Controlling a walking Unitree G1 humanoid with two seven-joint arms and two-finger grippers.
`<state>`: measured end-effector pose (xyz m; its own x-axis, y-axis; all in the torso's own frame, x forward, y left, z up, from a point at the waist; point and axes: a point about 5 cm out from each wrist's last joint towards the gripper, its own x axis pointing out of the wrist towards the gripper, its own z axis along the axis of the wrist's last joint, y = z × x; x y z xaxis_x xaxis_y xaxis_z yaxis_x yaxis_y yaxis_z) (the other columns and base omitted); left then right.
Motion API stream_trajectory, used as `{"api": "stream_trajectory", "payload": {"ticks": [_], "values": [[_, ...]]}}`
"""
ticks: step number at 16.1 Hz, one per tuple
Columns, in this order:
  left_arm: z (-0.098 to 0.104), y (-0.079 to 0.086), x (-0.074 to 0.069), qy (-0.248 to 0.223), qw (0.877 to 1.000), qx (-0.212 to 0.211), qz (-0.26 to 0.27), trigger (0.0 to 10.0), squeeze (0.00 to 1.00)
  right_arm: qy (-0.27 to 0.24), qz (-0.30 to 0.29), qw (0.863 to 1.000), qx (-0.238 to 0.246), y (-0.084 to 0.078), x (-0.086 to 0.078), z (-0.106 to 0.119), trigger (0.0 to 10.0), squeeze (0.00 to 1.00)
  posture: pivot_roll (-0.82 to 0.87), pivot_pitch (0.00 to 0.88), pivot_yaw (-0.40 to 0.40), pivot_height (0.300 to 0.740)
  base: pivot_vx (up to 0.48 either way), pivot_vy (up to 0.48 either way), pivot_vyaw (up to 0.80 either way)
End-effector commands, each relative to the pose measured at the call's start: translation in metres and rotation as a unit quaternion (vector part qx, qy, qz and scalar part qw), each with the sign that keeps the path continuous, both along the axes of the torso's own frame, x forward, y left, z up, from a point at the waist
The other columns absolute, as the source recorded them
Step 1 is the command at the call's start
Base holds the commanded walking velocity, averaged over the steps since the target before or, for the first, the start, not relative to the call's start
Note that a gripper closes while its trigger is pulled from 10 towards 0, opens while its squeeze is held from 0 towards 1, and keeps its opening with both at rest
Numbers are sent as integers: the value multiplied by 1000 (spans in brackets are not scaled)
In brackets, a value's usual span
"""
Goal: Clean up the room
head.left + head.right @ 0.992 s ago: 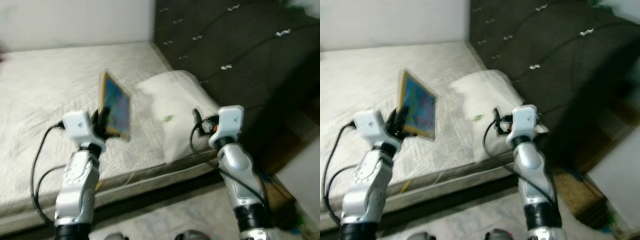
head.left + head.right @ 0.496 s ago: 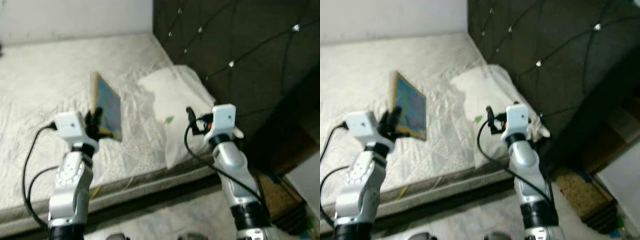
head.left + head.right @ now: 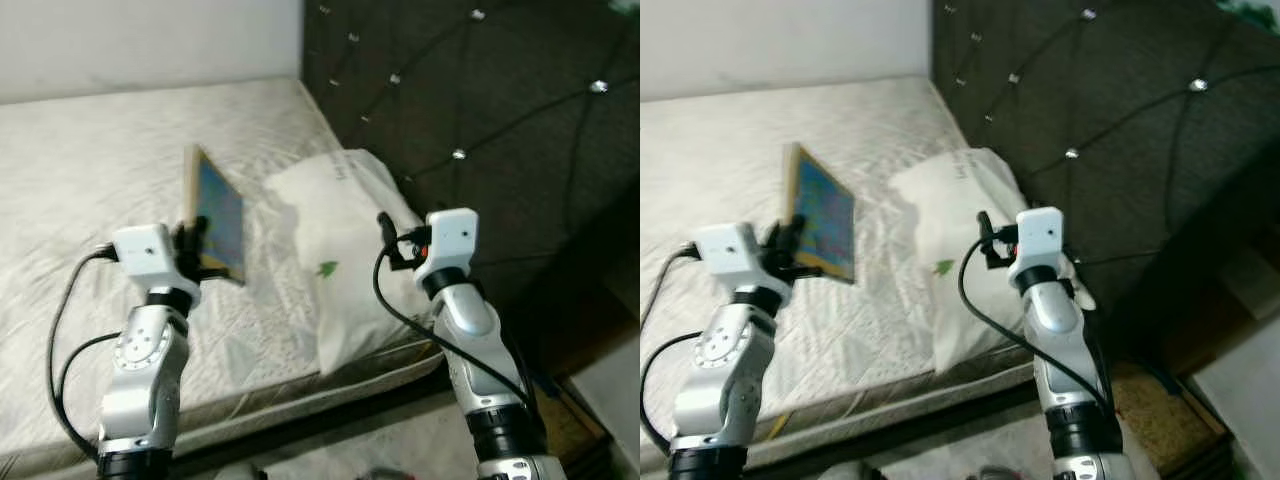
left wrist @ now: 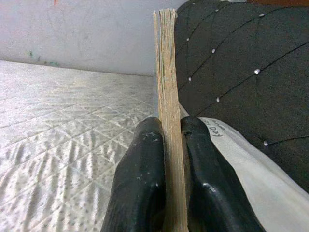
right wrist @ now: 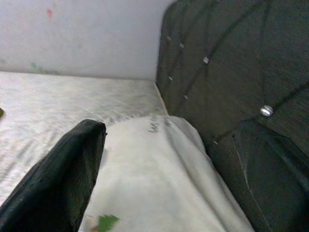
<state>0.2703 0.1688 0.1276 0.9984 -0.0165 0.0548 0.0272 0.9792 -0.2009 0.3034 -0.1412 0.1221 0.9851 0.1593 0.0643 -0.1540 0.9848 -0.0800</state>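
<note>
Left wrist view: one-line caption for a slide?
Left gripper clamps a thin tan-edged book upright over the white quilted mattress, beside the dark tufted headboard.

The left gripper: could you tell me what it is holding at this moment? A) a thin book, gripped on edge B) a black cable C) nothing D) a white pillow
A: the left gripper is shut on a thin book, held upright above the mattress.

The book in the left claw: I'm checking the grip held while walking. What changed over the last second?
Nothing was let go or picked up. The left claw stays shut on the book, held upright above the mattress. The right claw remains open near the pillow. Both claws and the camera shifted.
</note>
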Motion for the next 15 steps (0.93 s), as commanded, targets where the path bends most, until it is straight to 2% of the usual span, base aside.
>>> {"api": "stream_trajectory", "payload": {"ticks": [1, 5, 9, 15], "values": [[14, -13, 2, -32, 999, -4, -23, 10000, 0, -4, -8, 1000, -5, -8, -1, 3, 10000, 0, -50, 12, -12, 740, 330, 0, 0], [14, -12, 3, -31, 999, -4, -22, 10000, 0, -2, -12, 1000, -7, -9, -1, 2, 10000, 0, -51, 12, -14, 740, 335, 0, 359], [9, -13, 4, -11, 1000, -12, -8, 10000, 0, 3, -17, 1000, -6, -11, 0, 1, 10000, 0, -52, 8, -17, 740, 0, 0, 0], [11, -13, 6, -15, 1000, -22, -9, 10000, 0, 4, -17, 1000, -5, -11, 1, 1, 10000, 0, -54, 4, -19, 740, 0, 480, 0]]}}
